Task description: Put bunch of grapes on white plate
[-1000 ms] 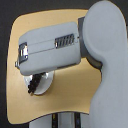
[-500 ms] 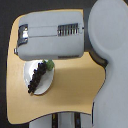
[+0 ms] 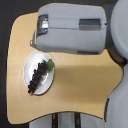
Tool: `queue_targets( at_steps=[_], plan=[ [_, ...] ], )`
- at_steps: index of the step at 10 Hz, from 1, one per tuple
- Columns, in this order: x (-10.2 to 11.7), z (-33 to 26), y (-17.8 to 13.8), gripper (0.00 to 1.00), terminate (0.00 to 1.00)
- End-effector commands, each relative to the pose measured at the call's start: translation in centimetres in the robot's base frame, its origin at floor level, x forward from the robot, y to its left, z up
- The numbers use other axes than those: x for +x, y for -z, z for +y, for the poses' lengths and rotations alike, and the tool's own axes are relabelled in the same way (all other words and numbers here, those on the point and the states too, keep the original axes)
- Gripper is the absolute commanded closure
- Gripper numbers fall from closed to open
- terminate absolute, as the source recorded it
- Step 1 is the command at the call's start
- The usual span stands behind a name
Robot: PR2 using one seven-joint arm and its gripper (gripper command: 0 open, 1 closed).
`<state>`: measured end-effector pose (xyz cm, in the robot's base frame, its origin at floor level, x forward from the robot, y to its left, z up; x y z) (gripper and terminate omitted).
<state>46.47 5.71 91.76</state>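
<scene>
Pulled up and away since earlier, arm (image 3: 70, 27) above plate (image 3: 29, 64), grapes (image 3: 39, 77) lying lengthwise on it below (gripper hidden, opening impossible to tell).

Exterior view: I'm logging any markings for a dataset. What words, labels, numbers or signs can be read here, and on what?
None can be read. The arm bears a dark ribbed patch with no legible text; the white plate, bunch of grapes and table show no markings.
</scene>
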Motion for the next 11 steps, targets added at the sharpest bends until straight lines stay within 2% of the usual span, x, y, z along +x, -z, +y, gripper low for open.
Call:
queue_targets(
  at_steps=[1,6,10,11],
  plan=[
    [1.7,-16.2,-1.6,0.0,0.0],
    [5.2,-27.1,-4.6,0.0,0.0],
    [4.7,-30.6,-5.1,0.0,0.0],
    [4.3,-30.9,-4.8,0.0,1.0]
  ],
)
